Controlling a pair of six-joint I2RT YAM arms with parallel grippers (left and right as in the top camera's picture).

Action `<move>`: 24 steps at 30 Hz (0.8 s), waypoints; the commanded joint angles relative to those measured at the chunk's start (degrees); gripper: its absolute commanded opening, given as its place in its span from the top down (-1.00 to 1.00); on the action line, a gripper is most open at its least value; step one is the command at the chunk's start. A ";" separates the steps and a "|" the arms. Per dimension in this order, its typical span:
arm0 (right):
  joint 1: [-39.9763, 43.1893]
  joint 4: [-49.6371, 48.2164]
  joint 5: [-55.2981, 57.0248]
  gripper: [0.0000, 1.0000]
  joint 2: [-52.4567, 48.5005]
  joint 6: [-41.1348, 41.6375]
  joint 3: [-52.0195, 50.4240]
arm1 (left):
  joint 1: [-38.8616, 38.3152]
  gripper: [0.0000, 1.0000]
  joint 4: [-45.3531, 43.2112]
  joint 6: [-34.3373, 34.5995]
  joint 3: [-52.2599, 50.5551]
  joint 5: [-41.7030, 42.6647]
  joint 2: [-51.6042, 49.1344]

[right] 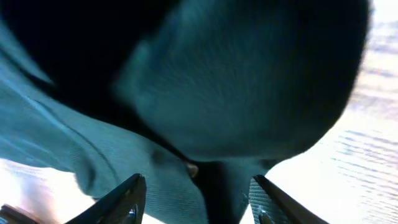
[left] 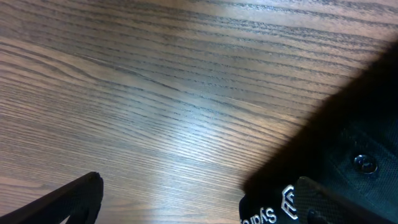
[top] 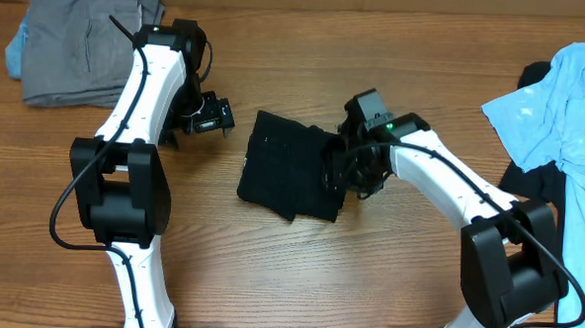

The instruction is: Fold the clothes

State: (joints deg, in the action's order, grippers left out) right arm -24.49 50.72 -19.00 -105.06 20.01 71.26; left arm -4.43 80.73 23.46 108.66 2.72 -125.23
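A black garment lies folded at the table's middle. My right gripper is at its right edge, jaws open, with dark cloth between and ahead of the fingers in the right wrist view. My left gripper is open and empty, just left of the garment and apart from it; the left wrist view shows bare wood between its fingers.
A grey garment lies at the back left corner. A light blue shirt over a black one lies at the right edge. Bare wood lies in front of the black garment.
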 commanded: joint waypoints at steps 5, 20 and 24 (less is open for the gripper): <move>0.11 -0.94 -4.09 -0.02 0.15 -0.50 -1.66 | -0.46 -1.00 -0.26 -0.76 -0.42 -0.15 0.02; 0.11 8.04 -2.71 0.92 0.15 2.93 -1.68 | -0.46 -1.00 -0.22 -1.22 -0.42 -0.17 0.02; 0.13 11.19 6.36 0.92 0.15 8.57 -2.34 | -0.46 -1.00 -0.26 -1.20 -0.42 -0.15 0.02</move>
State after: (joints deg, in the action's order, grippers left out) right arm -24.47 61.19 -20.08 -105.06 23.55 69.93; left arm -4.43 80.51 23.44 108.55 2.72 -125.23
